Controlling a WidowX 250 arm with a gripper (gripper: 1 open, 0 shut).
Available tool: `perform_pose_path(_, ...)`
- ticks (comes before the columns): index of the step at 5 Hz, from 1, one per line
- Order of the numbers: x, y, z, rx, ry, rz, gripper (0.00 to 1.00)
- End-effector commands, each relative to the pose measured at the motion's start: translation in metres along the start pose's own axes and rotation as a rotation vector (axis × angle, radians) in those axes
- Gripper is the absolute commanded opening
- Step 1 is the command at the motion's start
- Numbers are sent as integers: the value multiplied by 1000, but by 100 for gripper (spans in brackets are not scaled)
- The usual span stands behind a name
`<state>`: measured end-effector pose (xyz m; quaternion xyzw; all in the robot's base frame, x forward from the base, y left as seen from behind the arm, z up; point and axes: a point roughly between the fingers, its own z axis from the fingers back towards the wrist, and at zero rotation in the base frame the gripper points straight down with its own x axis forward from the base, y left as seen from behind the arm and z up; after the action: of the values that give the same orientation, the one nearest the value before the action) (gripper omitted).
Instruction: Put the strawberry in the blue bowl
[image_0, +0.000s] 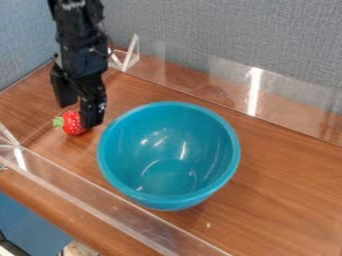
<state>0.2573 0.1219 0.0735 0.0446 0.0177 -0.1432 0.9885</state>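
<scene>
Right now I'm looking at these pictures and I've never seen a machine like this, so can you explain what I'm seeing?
It's a single black robot arm reaching down from the top of the picture. Every picture comes from the same camera view, looking down at a wooden surface. On it lie a small red strawberry with a green top and a large round blue bowl. The hand is open at the strawberry, its two fingers spread apart. Nothing appears to be held, and the bowl has nothing in it.
</scene>
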Motion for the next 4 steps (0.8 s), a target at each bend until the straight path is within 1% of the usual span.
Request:
perform_pose_path(1,1,10,-4,9,-21,7,100)
perform_pose_path(2,1,12,-14,0,-17,12,100)
perform_pose_path(4,0,12,-27,-12,-5,17,100)
